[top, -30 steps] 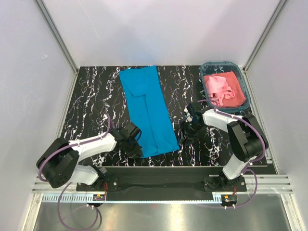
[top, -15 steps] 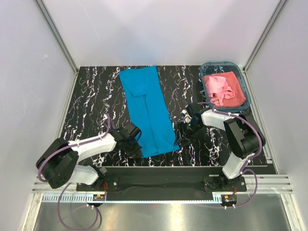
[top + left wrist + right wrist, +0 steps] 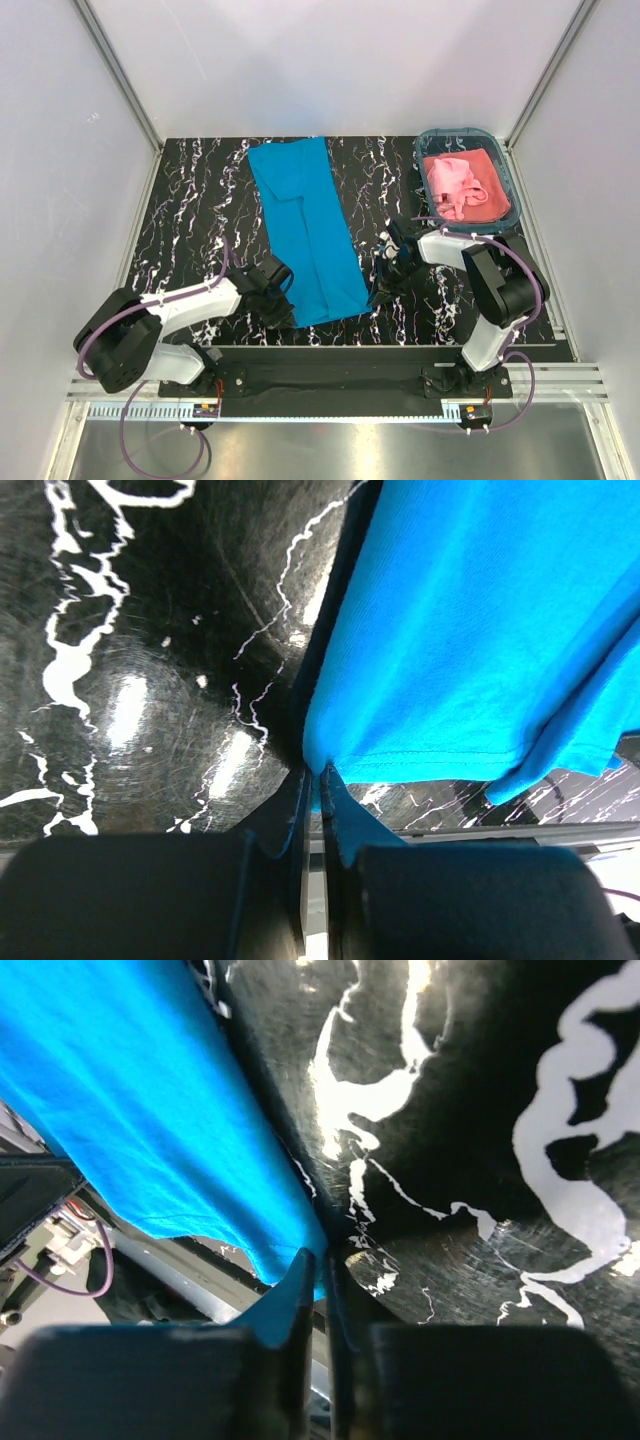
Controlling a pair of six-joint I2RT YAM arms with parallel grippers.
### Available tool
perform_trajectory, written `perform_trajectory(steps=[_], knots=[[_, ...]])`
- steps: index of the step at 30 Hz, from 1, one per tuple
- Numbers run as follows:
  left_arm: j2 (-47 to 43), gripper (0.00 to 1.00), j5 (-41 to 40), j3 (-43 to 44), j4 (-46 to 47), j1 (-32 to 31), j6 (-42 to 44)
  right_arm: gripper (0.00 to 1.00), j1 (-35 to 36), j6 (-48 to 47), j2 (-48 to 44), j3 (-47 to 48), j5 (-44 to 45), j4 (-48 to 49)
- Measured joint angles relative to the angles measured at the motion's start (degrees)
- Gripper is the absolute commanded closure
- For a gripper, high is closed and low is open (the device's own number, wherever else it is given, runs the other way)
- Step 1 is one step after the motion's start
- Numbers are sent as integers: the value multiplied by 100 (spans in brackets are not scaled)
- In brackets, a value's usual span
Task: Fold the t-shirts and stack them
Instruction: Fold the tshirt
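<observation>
A turquoise-blue t-shirt (image 3: 305, 225) lies folded into a long strip down the middle of the black marbled table. My left gripper (image 3: 284, 313) is shut on its near-left corner; the left wrist view shows the blue hem (image 3: 430, 660) pinched at the left gripper's (image 3: 318, 780) tips. My right gripper (image 3: 377, 293) is shut on the near-right corner, where the blue cloth (image 3: 130, 1090) runs into the right gripper's (image 3: 325, 1265) closed jaws. A salmon pink t-shirt (image 3: 458, 187) lies crumpled in the basket at the back right.
The teal plastic basket (image 3: 507, 180) stands at the table's back right corner. Grey walls close in the table on three sides. The table's near edge (image 3: 380, 345) runs just in front of both held corners.
My right gripper has slid left to the shirt's near-right corner and shut on it. The left gripper has finished closing on the near-left corner.
</observation>
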Motion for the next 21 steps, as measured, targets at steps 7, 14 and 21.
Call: perform_trajectory(steps=[7, 14, 21], knots=[[-273, 100, -251, -63, -310, -4, 101, 100, 109, 190, -330, -308, 168, 214], [-966, 100, -398, -302, -874, -323, 94, 100, 957, 586, -957, -754, 577, 227], [-1585, 100, -413, -337, -1449, -885, -221, 100, 1325, 1255, -2173, -1126, 708, -57]])
